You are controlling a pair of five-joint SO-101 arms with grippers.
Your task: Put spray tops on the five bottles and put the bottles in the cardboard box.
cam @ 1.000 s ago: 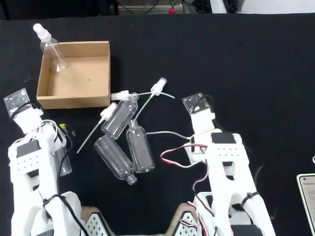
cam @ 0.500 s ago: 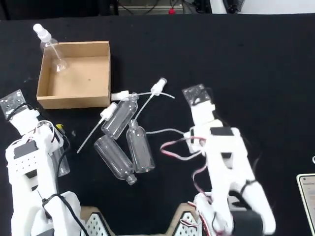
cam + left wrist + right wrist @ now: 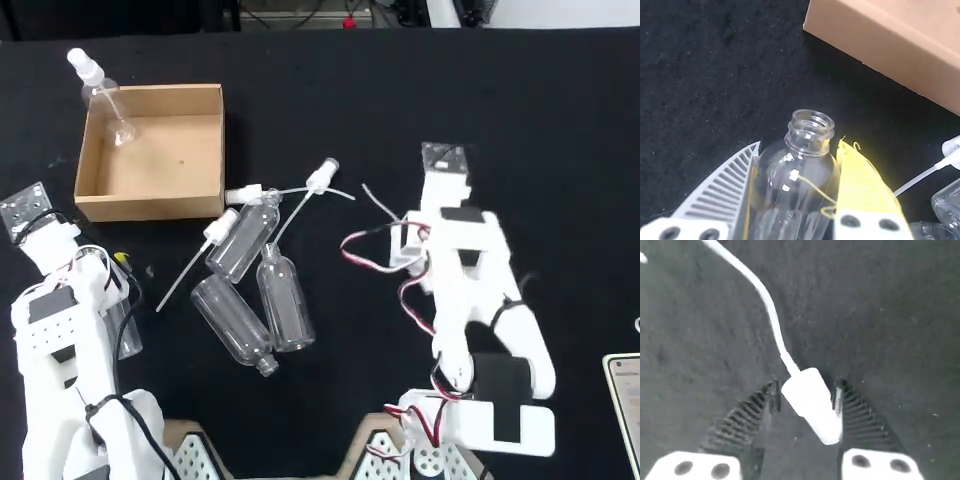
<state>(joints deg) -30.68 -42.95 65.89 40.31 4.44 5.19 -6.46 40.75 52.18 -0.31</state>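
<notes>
A: Right, status on the right arm?

B: Moved in the last second. It was parked just beside the lying bottles with the dip tube flat on the worktop [image 3: 560, 120]. Now it has moved forward, and the tube has come along with it. Right gripper [image 3: 805, 386]: jaws part-open around a spray top [image 3: 812, 407], its head loose between them, with the dip tube [image 3: 765, 300] trailing out ahead.

A: Left?

B: Barely shifted. Left gripper [image 3: 800, 147]: jaws part-closed around an open bottle [image 3: 807, 130] with a bare neck, near the corner of the cardboard box [image 3: 150, 195] closest to that arm.

A: So the pick is done.

B: Not clearly. My read is that the next step brings the top to the neck, and the two are well apart now. Feeding that curved tube into the neck will be the fiddly bit.

A: Rest of the count?

B: One capped bottle [image 3: 95, 85] at the box's far-left corner, apparently standing inside. Three uncapped bottles [image 3: 285, 300] lie clustered between the arms, with three loose spray tops [image 3: 322, 178] beside them. I'd call it one of five done.
</notes>
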